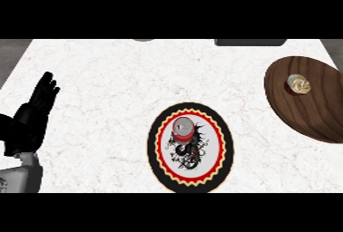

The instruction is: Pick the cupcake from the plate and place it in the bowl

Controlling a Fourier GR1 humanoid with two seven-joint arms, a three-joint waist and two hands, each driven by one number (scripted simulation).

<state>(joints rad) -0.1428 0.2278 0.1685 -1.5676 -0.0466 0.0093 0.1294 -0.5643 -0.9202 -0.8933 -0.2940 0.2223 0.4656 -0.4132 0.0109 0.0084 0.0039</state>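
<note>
A: Where's the cupcake (299, 84)?

B: On the brown wooden dish (315, 113) at the right edge, upper part of it. Cream swirl on top, dark red base. Nothing is touching it.

A: And the bowl?

B: Centre of the counter (114, 68), near the front: a round black-rimmed piece (155, 145) with a red-and-yellow zigzag ring, white inside, dark splatter pattern. A small red item with a grey top (183, 128) sits in its upper half. Can't tell what that is.

A: Any text or labels?

B: None readable. The splatter is just a pattern.

A: Hands?

B: Left hand (33, 113) is at the left edge, released, fingers straight and pointing up, holding nothing. Well apart from both dishes. Right hand isn't visible.

A: Anything else?

B: White marbled counter. A dark grey shape (251, 42) and a small grey one (143, 40) are cut off at the far edge; can't identify either.
</note>
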